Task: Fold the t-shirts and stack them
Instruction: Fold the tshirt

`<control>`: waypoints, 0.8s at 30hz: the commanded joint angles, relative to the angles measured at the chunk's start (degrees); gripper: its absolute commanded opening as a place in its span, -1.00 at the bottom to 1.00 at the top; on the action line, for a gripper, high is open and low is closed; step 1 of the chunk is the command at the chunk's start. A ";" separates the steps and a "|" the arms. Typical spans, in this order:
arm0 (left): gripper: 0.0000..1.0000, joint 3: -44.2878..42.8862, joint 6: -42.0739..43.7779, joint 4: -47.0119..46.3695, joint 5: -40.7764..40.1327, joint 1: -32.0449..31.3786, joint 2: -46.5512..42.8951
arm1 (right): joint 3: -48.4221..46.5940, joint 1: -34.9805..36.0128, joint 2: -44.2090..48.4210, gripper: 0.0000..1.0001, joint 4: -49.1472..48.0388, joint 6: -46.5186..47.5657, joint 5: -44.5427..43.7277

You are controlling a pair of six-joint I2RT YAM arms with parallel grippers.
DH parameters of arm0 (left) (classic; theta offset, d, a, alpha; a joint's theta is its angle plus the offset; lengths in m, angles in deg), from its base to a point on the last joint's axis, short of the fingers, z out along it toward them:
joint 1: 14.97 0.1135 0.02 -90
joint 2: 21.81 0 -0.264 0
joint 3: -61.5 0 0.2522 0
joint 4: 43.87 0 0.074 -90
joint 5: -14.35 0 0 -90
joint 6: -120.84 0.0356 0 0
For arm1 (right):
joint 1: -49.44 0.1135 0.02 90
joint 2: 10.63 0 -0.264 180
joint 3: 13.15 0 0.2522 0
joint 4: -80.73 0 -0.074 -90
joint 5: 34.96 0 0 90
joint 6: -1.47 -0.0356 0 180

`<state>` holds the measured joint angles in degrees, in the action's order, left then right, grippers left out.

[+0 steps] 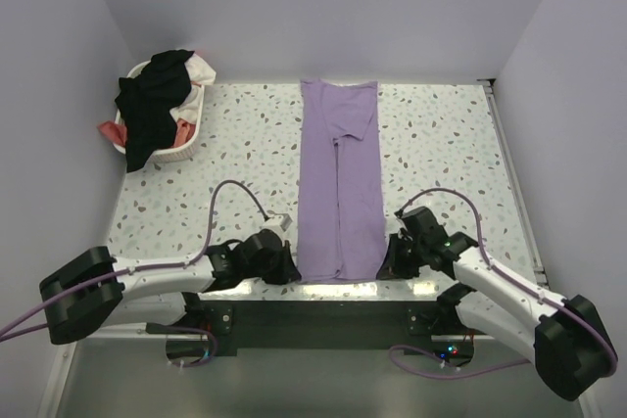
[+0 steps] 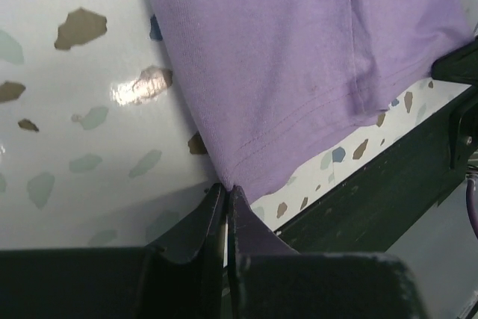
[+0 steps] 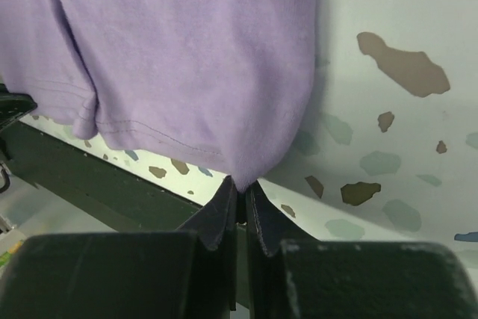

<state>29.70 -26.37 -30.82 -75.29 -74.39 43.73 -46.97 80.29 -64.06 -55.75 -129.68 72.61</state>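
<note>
Two thin pinches: your left tool (image 2: 226, 193) and right tool (image 3: 241, 189) sit closed on the lavender t-shirt (image 1: 338, 183) at its hem corners; lift unevenly and one may slip, skewing the fold.

Lavender t-shirt (image 1: 339, 193) flat, folded lengthwise, centred; other t-shirts (image 1: 155, 105) heaped far-left.

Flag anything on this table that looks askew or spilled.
Only the white basket at far left: a black shirt spills over its rim onto the table. The lavender t-shirt lies straight in a long folded strip.
</note>
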 commanded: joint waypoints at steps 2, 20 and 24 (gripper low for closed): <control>-0.94 1.08 -3.17 5.19 -2.29 -3.24 -3.92 | 0.63 1.66 4.90 -1.00 2.93 -1.48 1.16; -0.99 -15.08 2.27 14.34 -8.46 -0.12 -4.20 | -16.66 5.45 6.34 -1.00 7.17 -0.17 -12.45; -1.00 -19.56 6.22 10.56 -5.29 6.50 1.59 | -23.97 5.45 -3.86 -1.00 3.21 2.55 -17.99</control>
<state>14.40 -25.35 -17.33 -81.76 -71.70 41.65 -65.70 85.56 -63.23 -46.99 -129.96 61.26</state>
